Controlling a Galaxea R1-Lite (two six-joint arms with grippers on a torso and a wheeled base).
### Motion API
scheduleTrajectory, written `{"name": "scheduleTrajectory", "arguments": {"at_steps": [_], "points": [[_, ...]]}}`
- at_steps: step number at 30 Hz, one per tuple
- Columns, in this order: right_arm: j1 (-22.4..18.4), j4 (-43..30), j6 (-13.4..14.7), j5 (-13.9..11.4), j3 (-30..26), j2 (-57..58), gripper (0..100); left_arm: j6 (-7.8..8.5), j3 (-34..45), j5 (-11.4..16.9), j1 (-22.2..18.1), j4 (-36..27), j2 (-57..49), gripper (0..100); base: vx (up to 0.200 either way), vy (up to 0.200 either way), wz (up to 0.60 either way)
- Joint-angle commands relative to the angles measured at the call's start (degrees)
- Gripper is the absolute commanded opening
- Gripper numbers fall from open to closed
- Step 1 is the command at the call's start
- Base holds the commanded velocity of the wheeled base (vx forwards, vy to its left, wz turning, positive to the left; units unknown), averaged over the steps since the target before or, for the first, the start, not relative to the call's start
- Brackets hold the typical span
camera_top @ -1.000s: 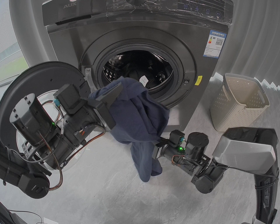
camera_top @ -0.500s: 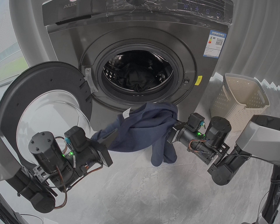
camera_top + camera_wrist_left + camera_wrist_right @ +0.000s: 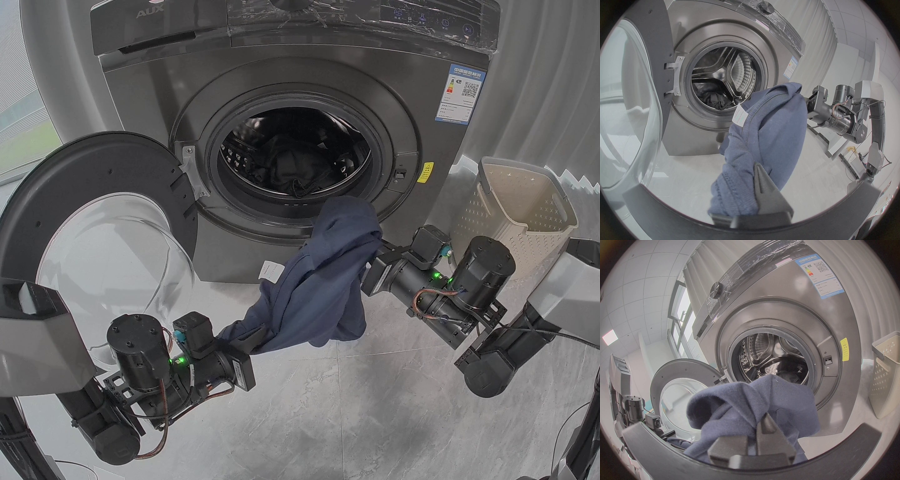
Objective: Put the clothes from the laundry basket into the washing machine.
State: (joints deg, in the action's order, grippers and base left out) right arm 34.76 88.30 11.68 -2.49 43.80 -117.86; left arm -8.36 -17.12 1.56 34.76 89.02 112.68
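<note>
The left claw and the right claw each pinch one end of a navy sweatshirt. It is slung between them, near the open washing machine, likely ready to be fed in.

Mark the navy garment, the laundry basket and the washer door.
navy garment (image 3: 331, 272), head view, middle of the fabric.
laundry basket (image 3: 497, 215), head view, perforated side wall.
washer door (image 3: 81, 164), head view, dark outer ring.

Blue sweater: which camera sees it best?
The head view: the dark blue fabric sweater hangs whole between both arms. The left wrist view shows one bunched end in the left fingers; the right wrist view, the other end in the right fingers.
</note>
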Motion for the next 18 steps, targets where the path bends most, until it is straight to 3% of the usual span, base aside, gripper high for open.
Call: {"name": "scheduleTrajectory", "arguments": {"at_steps": [1, 4, 5, 18], "points": [[0.14, 0.03, 0.01, -0.15, -0.38, 0.70, 0, -0.07, -0.73, 0.02, 0.05, 0.19, 1.14, 0, 0.000, 0.000, 0.00], [0.05, 0.03, 0.01, -0.15, -0.29, 0.70, 0, 0.10, -0.64, 0.02, 0.14, 0.19, 1.23, 0, 0.000, 0.000, 0.00], [-0.04, 0.03, 0.01, -0.15, -0.12, 0.70, 0, 0.01, -0.46, 0.02, 0.14, 0.19, 1.32, 100, 0.000, 0.000, 0.00], [0.40, 0.03, -0.16, 0.03, -0.47, 0.26, 0, 0.36, 5.95, 0.90, 4.53, 0.19, 3.07, 100, 0.000, 0.000, 0.00]]}}
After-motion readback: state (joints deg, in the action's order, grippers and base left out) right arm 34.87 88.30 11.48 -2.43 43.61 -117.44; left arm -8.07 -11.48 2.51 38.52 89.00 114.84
